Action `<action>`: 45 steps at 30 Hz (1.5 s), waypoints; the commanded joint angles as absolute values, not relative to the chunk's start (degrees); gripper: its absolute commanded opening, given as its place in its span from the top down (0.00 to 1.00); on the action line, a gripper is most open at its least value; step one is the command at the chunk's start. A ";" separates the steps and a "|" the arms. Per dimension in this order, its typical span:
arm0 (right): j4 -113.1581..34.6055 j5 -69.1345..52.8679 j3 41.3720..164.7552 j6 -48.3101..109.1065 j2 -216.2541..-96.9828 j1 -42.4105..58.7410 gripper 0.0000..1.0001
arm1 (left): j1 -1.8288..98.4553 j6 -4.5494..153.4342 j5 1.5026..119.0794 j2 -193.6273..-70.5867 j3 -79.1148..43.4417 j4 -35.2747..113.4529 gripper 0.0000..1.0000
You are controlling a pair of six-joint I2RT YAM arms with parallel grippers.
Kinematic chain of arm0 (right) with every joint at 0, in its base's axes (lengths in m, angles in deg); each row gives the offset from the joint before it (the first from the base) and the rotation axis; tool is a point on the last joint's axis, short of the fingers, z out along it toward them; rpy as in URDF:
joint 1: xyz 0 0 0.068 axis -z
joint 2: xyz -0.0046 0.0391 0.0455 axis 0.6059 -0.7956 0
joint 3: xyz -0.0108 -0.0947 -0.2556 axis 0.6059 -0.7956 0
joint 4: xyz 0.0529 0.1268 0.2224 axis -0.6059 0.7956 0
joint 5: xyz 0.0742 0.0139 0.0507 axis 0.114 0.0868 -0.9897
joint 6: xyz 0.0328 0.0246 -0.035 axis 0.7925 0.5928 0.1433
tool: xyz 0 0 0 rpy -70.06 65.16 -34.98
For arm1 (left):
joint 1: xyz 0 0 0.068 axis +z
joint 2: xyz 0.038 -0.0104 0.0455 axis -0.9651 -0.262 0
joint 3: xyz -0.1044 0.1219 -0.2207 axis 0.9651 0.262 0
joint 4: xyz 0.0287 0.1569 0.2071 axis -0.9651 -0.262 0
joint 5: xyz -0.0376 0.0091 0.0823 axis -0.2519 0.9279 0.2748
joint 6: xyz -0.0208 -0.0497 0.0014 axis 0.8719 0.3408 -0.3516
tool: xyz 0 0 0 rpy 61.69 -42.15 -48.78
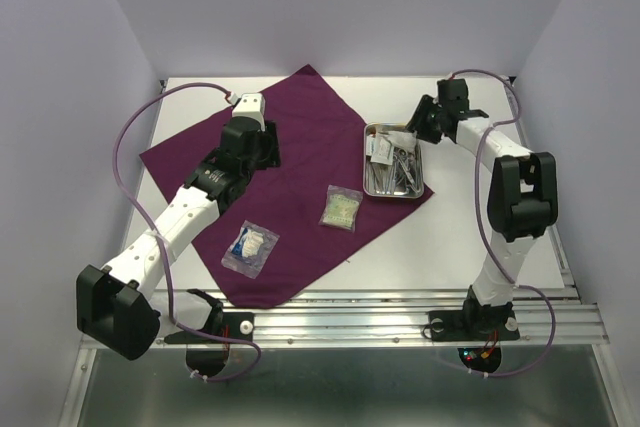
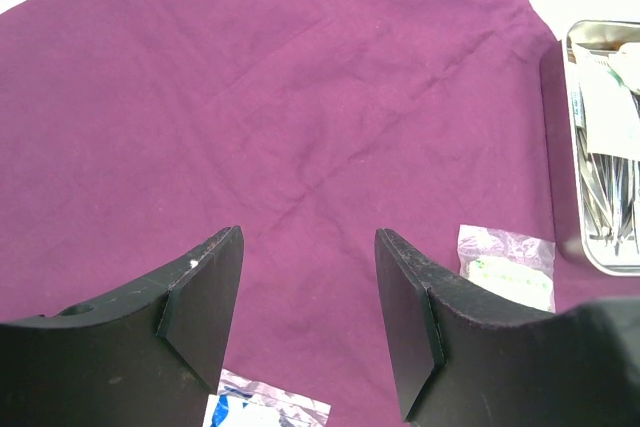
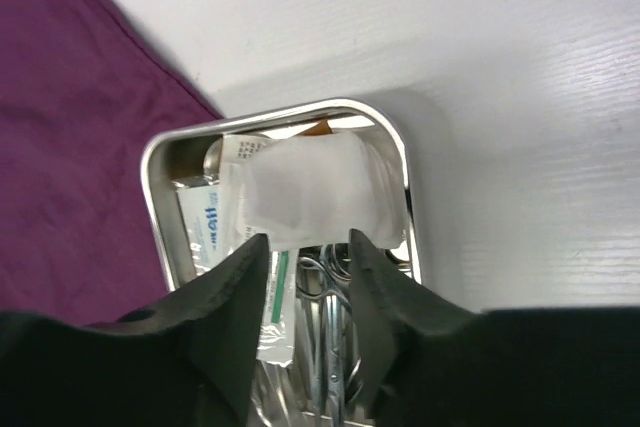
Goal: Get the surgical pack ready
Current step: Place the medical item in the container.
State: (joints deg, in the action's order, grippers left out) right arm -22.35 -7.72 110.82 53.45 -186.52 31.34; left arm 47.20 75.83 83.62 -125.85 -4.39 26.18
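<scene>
Steel tray [image 1: 396,198] on right corner of purple cloth [image 1: 310,137], gauze [image 3: 310,192] on top inside. Right fingers [image 3: 232,297] parted right by gauze, gripping nothing far as I can tell. Left fingers [image 2: 205,297] spread, empty, over cloth. Gauze probably light, squishy: pinch edge. Tray stiff, slick: grab rim.

Gauze [image 3: 310,187] lies in the tray [image 3: 290,109] at the cloth's [image 3: 70,127] right corner.
</scene>
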 commanded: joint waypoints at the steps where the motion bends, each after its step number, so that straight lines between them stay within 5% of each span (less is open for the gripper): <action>1: -25.72 -5.94 110.75 52.94 -182.76 31.67 0.60 | 47.48 75.43 84.46 -123.41 -4.20 26.96 0.33; 6: -24.23 -6.21 113.73 51.62 -185.66 30.35 0.81 | 47.48 75.87 83.93 -124.37 -4.38 27.23 0.33; 19: -21.94 -9.11 118.57 49.16 -197.09 28.06 0.83 | 47.48 76.22 84.11 -124.73 -3.76 26.97 0.33; 28: -20.89 -6.03 119.71 47.58 -194.20 28.06 0.83 | 47.48 76.40 84.20 -124.64 -3.94 26.88 0.33; 33: -20.27 -6.47 119.98 47.40 -189.72 28.06 0.81 | 47.57 76.31 84.20 -124.73 -4.11 26.97 0.33; 40: -19.57 -5.50 117.88 47.84 -182.95 28.06 0.55 | 47.57 76.22 84.81 -124.73 -4.64 26.97 0.33; 45: -19.22 -4.72 113.76 48.72 -177.59 24.91 0.53 | 47.65 76.83 86.65 -124.47 -5.87 26.27 0.33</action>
